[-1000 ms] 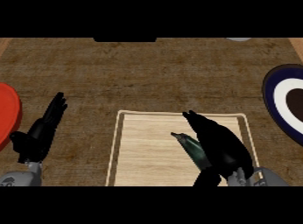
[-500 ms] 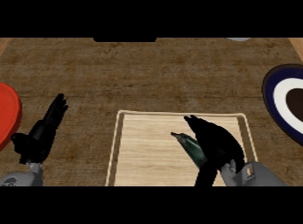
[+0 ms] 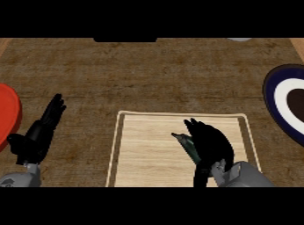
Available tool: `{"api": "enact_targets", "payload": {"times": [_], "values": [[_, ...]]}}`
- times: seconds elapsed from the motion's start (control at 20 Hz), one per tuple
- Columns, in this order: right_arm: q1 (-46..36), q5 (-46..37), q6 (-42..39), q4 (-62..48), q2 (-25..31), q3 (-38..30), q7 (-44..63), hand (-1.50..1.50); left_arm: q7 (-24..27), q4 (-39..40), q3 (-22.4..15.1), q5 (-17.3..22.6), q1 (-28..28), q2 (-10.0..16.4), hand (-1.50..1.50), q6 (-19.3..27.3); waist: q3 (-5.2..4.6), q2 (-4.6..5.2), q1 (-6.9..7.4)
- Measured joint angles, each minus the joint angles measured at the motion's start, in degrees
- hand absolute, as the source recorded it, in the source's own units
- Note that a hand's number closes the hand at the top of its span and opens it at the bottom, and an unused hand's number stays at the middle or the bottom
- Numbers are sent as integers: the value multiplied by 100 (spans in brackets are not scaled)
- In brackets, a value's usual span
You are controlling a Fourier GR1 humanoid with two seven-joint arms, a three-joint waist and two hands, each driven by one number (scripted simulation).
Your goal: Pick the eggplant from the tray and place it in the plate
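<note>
One eggplant point(image 3: 186, 145) lies on the tray point(image 3: 142, 145), in its right half, with its greenish stem end pointing up and to the left. Only that stem and a thin strip along the left side show. The rest is hidden under the right hand point(image 3: 211, 144), which covers it from the right and comes in from the lower edge on a grey forearm point(image 3: 244, 176). Hand and eggplant are both dark and run together, so I cannot tell whether the hand is clamped on the eggplant or merely laid over it. Nor can I tell whether the eggplant rests on the wood or is raised off it.

The tray is pale wood with a lighter raised rim and sits on the brown counter point(image 3: 148, 74), at the middle of the lower edge. Off to the right, apart from the tray and cut by the view's edge, is the plate point(image 3: 283, 103), with a dark blue rim, a white ring and a dark brown centre.

At the far left a red plate point(image 3: 0, 118) is also cut by the edge. Just beside it is the left hand point(image 3: 33, 143), its fingers point(image 3: 52, 110) straight and close together, pointing away and holding nothing. At the far edge are a dark block point(image 3: 125, 39) and a small grey thing point(image 3: 240, 39), too cut off to name.
</note>
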State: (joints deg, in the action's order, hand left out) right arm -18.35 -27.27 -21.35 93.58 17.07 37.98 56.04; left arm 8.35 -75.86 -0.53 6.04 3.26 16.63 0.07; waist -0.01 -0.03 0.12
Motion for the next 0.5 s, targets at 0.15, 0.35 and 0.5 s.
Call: {"api": "enact_targets", "payload": {"times": [0.15,0.35,0.5], "values": [[31,-124,-87,-242,-101,-164,-248,150,9,3,4,-86,1,-69,0,-14,-8,-17,3],[69,-219,-224,-292,-67,-285,-665,150,-99,45,45,-143,106,-114,0,-8,-39,-72,0],[72,-374,-273,-362,-152,-330,-728,150,-58,1,59,-189,56,-171,0,9,-59,-90,-8]]}}
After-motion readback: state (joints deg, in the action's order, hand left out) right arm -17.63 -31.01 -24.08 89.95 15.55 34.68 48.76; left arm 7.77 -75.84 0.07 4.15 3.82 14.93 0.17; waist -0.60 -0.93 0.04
